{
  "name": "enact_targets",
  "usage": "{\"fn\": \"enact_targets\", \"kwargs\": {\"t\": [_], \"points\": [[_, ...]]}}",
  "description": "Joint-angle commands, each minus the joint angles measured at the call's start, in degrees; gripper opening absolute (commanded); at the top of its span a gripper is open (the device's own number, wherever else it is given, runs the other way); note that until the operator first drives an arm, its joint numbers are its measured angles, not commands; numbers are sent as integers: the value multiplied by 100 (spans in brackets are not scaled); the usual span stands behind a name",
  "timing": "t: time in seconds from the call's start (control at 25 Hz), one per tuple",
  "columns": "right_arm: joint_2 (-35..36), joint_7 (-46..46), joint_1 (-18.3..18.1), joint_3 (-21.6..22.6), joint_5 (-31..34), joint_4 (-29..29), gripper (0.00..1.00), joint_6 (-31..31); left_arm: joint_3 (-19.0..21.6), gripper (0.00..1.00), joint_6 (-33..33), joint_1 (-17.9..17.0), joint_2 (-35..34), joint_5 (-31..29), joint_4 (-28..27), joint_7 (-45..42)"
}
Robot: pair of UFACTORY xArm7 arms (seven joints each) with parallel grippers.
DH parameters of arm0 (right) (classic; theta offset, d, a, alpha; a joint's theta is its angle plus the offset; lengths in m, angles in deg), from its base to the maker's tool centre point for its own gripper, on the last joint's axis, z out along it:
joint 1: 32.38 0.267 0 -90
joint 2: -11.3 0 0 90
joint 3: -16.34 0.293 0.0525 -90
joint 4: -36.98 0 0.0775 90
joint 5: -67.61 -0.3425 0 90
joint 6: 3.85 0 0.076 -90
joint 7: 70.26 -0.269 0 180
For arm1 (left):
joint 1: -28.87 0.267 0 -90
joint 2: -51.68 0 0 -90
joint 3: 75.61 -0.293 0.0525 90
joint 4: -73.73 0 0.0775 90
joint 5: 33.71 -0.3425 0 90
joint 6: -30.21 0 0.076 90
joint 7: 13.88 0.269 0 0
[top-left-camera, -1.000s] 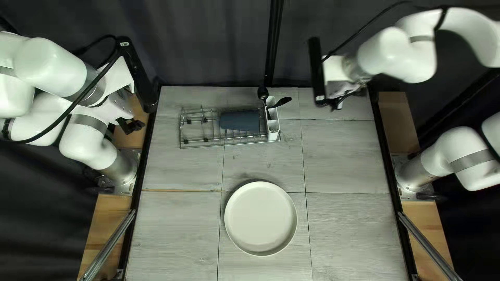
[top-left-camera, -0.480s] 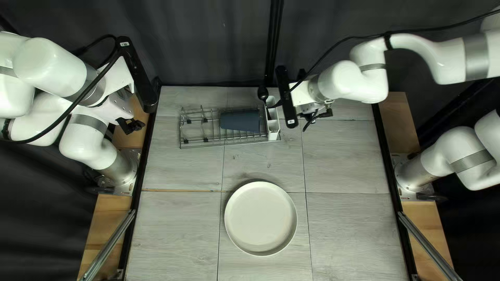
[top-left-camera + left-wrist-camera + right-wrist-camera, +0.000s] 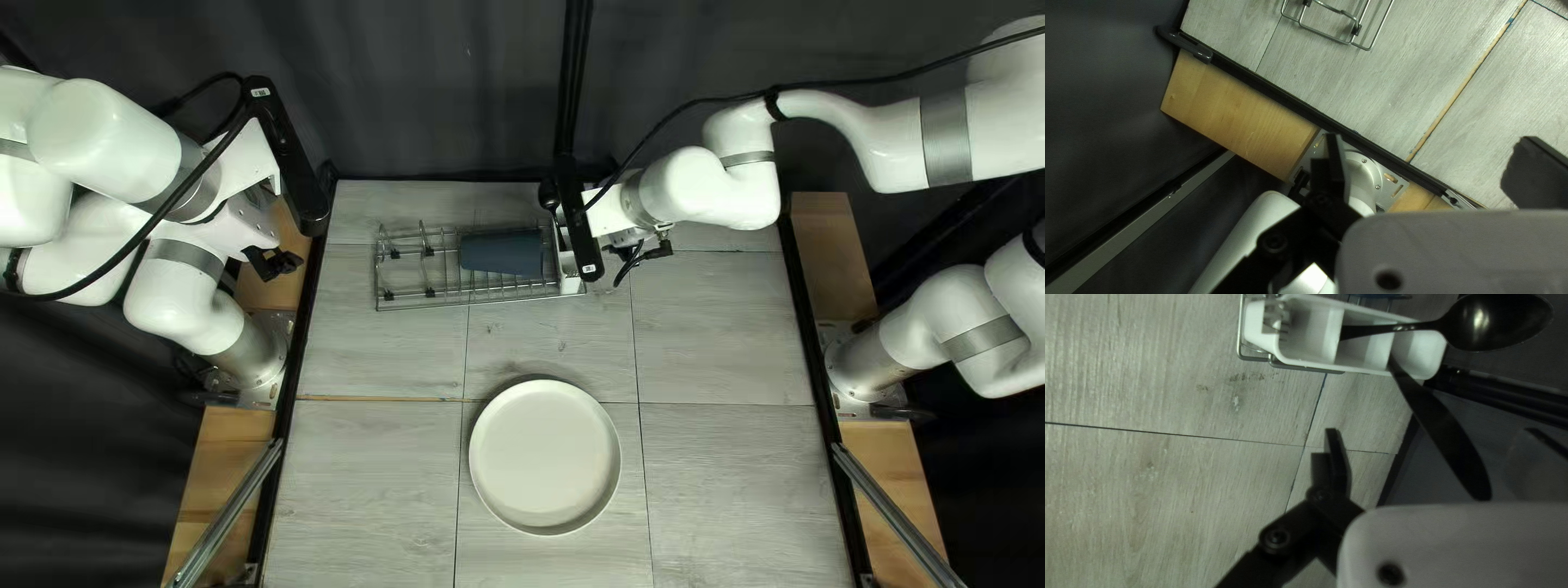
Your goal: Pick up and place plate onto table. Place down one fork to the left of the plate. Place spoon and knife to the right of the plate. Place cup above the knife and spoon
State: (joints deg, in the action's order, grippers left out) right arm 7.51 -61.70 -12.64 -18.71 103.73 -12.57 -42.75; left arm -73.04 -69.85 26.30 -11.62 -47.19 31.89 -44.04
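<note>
Since the earlier frames, the right arm has swung from the right part of the table's far side toward the cutlery holder, and its gripper (image 3: 642, 261) is now just beside the holder in the top left view. The left arm, the plate, the cup and the rack look unmoved.

The right gripper (image 3: 1430, 430) stands wide, its two black fingers well apart and gripping nothing. Ahead of it, a black knife (image 3: 1445, 430) leans out over the rim of the white cutlery holder (image 3: 570, 285), its blade crossing in front of the gap between the fingers. A black spoon (image 3: 1500, 321) also leans out, bowl outward, its handle in the holder's middle section. At the holder's other end, fork (image 3: 1276, 321) tines show.

The holder sits at the right end of a wire rack (image 3: 427, 294) near the table's far edge. A dark blue-grey cup (image 3: 501, 253) lies on its side on the rack.

Nearer the front, a round, off-white plate (image 3: 544, 457) lies flat on the grey wood-look table (image 3: 359, 490).

The left gripper (image 3: 274, 262) is at the table's left edge, also wide and holding nothing. In its wrist view, a corner of the rack shows ahead, beyond the black table edge.
</note>
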Motion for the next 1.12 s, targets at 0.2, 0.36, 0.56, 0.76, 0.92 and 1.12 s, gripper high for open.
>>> {"fn": "enact_targets", "kwargs": {"t": [0.2, 0.36, 0.56, 0.76, 0.92, 1.12], "points": [[-181, -200, -36, 38, 334, 96, 0, -135, 0, 100, 0, 0, 0, 0, 0, 0], [-551, -332, -9, 229, 512, -2, 0, -634, 0, 100, 0, 0, 0, 0, 0, 0], [-1105, -339, 6, 567, 593, -352, 0, -1566, 0, 100, 0, 0, 0, 0, 0, 0], [-1488, -368, 48, 869, 510, -603, 98, -2344, 0, 100, 0, 0, 0, 0, 0, 0], [-1469, -616, 118, 948, 378, -502, 100, -2307, 0, 100, 0, 0, 0, 0, 0, 0], [-980, -919, 258, 934, 101, -425, 100, -1886, 0, 100, 0, 0, 0, 0, 0, 0]]}}
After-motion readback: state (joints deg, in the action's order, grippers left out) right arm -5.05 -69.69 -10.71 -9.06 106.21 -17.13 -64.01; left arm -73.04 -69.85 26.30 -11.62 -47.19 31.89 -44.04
